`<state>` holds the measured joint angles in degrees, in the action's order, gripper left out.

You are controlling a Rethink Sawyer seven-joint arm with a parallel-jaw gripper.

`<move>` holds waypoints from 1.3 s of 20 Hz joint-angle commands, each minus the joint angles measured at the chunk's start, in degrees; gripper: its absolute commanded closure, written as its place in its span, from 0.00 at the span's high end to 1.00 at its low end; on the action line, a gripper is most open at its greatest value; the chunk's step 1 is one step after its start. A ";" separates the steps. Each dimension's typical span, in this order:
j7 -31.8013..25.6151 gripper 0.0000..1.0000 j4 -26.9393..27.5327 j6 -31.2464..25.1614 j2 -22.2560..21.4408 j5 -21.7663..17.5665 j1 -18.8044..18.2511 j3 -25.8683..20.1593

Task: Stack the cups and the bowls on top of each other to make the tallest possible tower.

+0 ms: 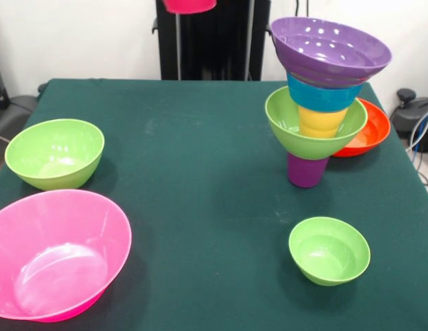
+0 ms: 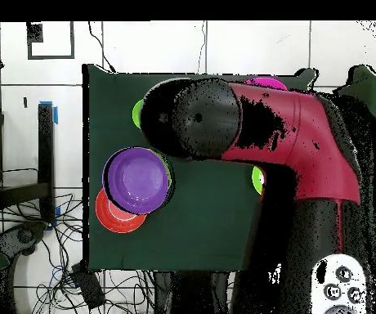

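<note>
Five pieces make up the tower (image 1: 324, 103) at about two o'clock on the green table (image 1: 200, 172) in the front view. A purple cup (image 1: 307, 171) stands as its base, a lime green bowl (image 1: 297, 131) sits on that, a yellow-orange cup (image 1: 320, 122) rests inside the green bowl, a blue bowl (image 1: 323, 96) sits over the cup, and a wide purple bowl (image 1: 330, 49) crowns the pile, tilted slightly. Just behind the tower, toward three o'clock, an orange-red bowl (image 1: 369, 131) lies on the cloth, partly hidden by the stack.

A second lime green bowl (image 1: 55, 153) sits at nine o'clock, upright and well apart from the tower. The large hot pink bowl (image 1: 55, 255) lies at seven o'clock, upright on the table. A small lime green bowl (image 1: 330, 250) stands at about five o'clock, near the tower but not touching it.

At twelve o'clock, at the very top edge, a hot pink cup (image 1: 190, 5) hangs above the table; what carries it is cropped off there. From overhead, the red and black arm (image 2: 265, 135) reaches across the table; its gripper is clenched. That view also shows the purple bowl (image 2: 138, 178) overlapping the orange-red bowl (image 2: 114, 217).
</note>
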<state>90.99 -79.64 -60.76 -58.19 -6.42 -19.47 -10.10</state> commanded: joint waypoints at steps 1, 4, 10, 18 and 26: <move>9.58 0.00 -2.85 -6.20 0.55 -0.43 3.70 0.67; 11.77 0.00 -4.86 -6.82 -1.03 0.99 5.16 1.59; 15.48 0.00 -7.16 -7.61 -2.31 3.83 8.34 3.78; 20.74 0.00 -9.64 -5.34 -2.86 7.85 12.12 5.43; 23.33 0.00 -10.58 -3.66 -2.03 9.54 14.19 6.28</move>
<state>105.01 -81.72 -61.54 -62.47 2.46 -6.32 -4.19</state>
